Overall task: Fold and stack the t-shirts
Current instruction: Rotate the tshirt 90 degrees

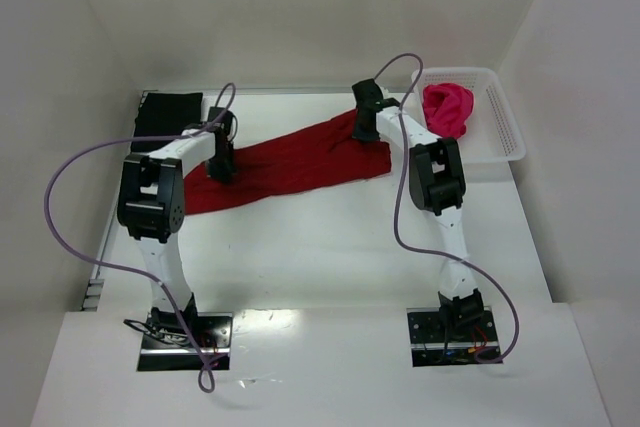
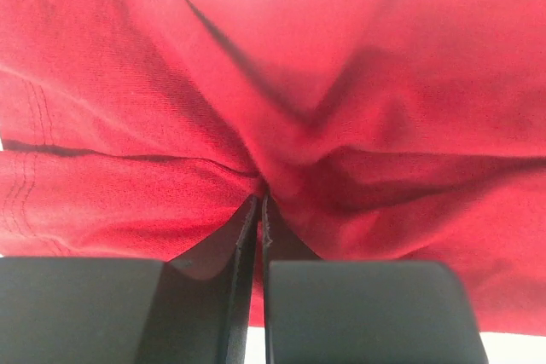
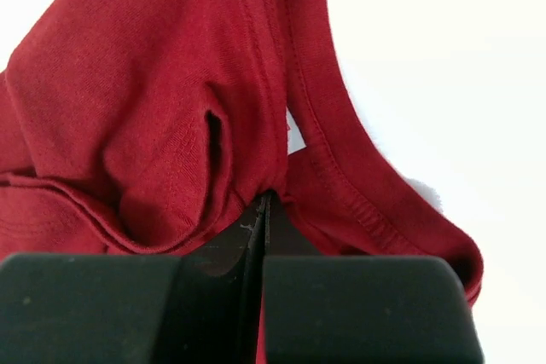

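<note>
White desk (image 1: 330, 242) bears the crimson t-shirt (image 1: 300, 159), stretched between both arms; left claw (image 2: 259, 204) pinches its cloth, right claw (image 3: 266, 200) is clamped on cloth beside the neckline

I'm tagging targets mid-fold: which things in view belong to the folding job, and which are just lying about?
Job:
- dark red t-shirt, pinched by left gripper and right gripper
- pink t-shirt, bunched in the basket
- black t-shirt, far left corner

Lying about:
- white lattice basket

White lattice basket (image 1: 505, 125) at far right, white table (image 1: 320, 247) beneath, pale walls (image 1: 300, 7) around
</note>
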